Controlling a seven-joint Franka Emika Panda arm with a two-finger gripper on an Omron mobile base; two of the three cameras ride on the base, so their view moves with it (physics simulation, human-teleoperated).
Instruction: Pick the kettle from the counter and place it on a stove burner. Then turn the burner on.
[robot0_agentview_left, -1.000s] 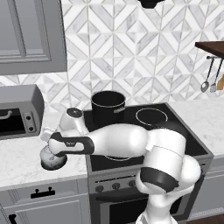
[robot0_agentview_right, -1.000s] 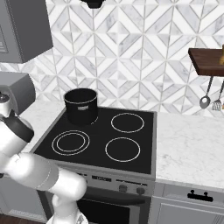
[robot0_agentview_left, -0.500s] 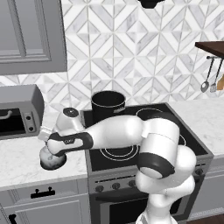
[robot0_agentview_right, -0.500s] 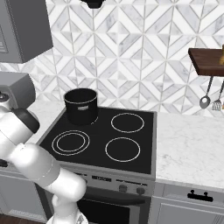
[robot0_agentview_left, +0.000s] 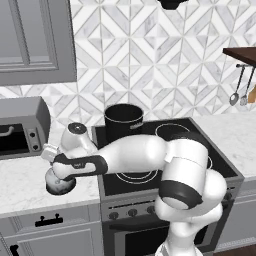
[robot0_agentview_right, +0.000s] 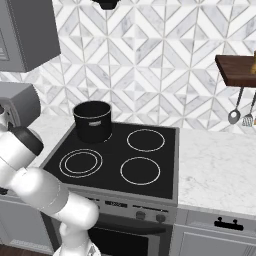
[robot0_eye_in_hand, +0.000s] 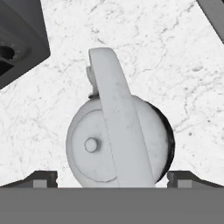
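Now: reach | kettle (robot0_eye_in_hand: 118, 148) sits on table (robot0_eye_in_hand: 175, 57) left of stove, under hand | fingers (robot0_eye_in_hand: 41, 178) spread wide either side of its body, arched handle between, ready to close | ringed burner (robot0_agentview_right: 80, 162) bare.

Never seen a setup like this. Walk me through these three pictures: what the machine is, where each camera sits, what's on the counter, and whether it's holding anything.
It is a white robot arm on a driving base in a rendered kitchen. Two cameras ride on the base behind the arm, one to its left and one to its right. The third sits on the hand and looks straight down. There you see a small silver kettle on the marble counter. The tool hangs open above it, a fingertip on each side, holding nothing yet. On the stove stands a black pot. The double-ringed burner in front of the pot is bare. A toaster oven sits on the counter.
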